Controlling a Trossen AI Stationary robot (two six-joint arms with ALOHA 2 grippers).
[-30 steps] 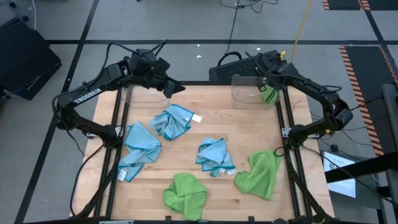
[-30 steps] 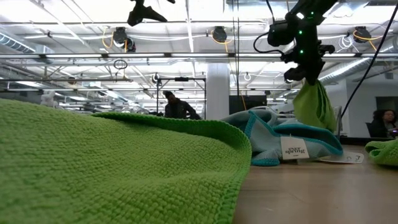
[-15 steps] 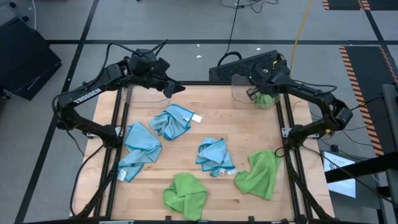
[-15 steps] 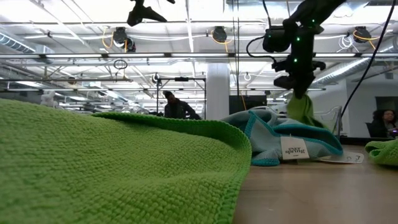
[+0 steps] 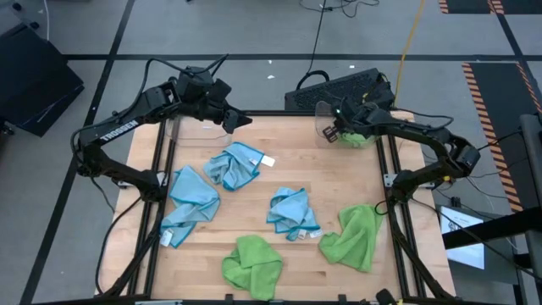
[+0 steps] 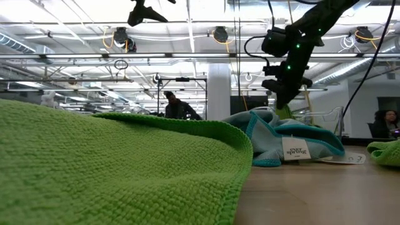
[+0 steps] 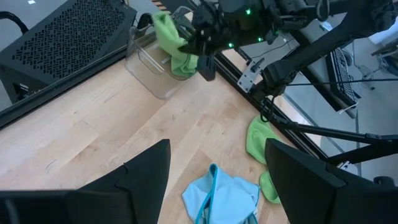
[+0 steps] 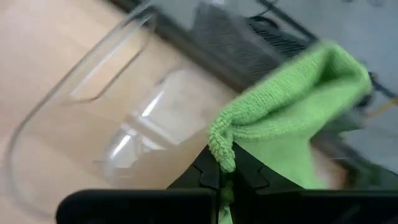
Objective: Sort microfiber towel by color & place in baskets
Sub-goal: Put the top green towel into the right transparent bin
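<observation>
My right gripper [image 5: 339,128] is shut on a green towel [image 5: 361,135] above the clear basket [image 5: 326,114] at the table's far right. In the left wrist view this gripper [image 7: 204,55] tips down over that basket [image 7: 152,73], with the towel [image 7: 169,36] bunched behind it. A second clear basket [image 5: 199,127] stands at the far left, with my left gripper [image 5: 238,121] open and still beside it. On the table lie three blue towels [image 5: 235,163] [image 5: 191,198] [image 5: 292,212] and two green towels [image 5: 254,263] [image 5: 351,237]. My right gripper pinches a bunched fold of the green towel [image 8: 222,147] between its two shut fingers. The fingers slant down from above. The towel's bulk [image 8: 298,106] spreads beyond the fingertips over the basket; I cannot tell whether it rests on the basket.
A dark perforated box [image 5: 339,85] sits just past the table's far edge behind the right basket. Black frame rails [image 5: 385,169] run along both table sides. Bare wood [image 5: 296,161] lies between the towels at mid-table. A person [image 6: 178,107] stands in the room beyond.
My right gripper has sunk and gone toward the table's left, tipping its fingers from nearly straight down to a slant toward the left. The green towel came down with it: it hung free below the fingers and now sits low at the far-right basket.
</observation>
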